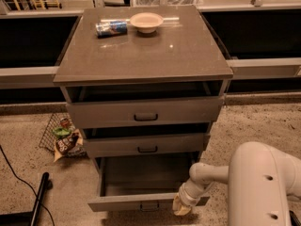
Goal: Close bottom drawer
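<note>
The bottom drawer (136, 202) of the grey cabinet is pulled far out, its inside bare, with a small dark handle (149, 205) on its slim front. My gripper (181, 207) hangs at the right end of that drawer front, touching or just in front of it. The white arm (263, 182) reaches in from the lower right. The middle drawer (147, 146) and top drawer (145, 112) above stand slightly out.
A blue can (111, 28) lies on the cabinet top (141, 55) beside a shallow bowl (146, 21). A wire basket (63, 138) with snack packets sits on the floor at the left. A black cable and pole (37, 199) lie at the lower left.
</note>
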Tool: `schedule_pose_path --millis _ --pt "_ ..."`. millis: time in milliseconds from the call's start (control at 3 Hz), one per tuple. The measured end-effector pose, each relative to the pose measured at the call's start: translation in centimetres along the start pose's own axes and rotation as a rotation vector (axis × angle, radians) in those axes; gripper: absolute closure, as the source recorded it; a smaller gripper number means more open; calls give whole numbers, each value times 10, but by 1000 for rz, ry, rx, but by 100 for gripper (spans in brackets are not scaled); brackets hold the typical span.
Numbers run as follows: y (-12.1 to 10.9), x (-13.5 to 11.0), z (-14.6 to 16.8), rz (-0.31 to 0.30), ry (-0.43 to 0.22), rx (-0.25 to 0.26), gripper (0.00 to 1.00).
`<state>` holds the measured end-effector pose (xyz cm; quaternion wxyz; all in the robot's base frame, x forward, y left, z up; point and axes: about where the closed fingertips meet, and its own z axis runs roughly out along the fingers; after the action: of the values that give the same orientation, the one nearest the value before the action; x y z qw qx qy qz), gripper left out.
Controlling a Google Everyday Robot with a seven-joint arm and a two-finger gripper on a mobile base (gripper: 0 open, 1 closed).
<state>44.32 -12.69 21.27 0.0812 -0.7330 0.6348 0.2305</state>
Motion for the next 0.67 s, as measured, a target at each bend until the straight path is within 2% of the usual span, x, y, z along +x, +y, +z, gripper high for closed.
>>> schedule_pose_path --millis 333,667 --pt "-10 28 24 47 38 5 89" --pt "-22 42 36 71 59 29 100"
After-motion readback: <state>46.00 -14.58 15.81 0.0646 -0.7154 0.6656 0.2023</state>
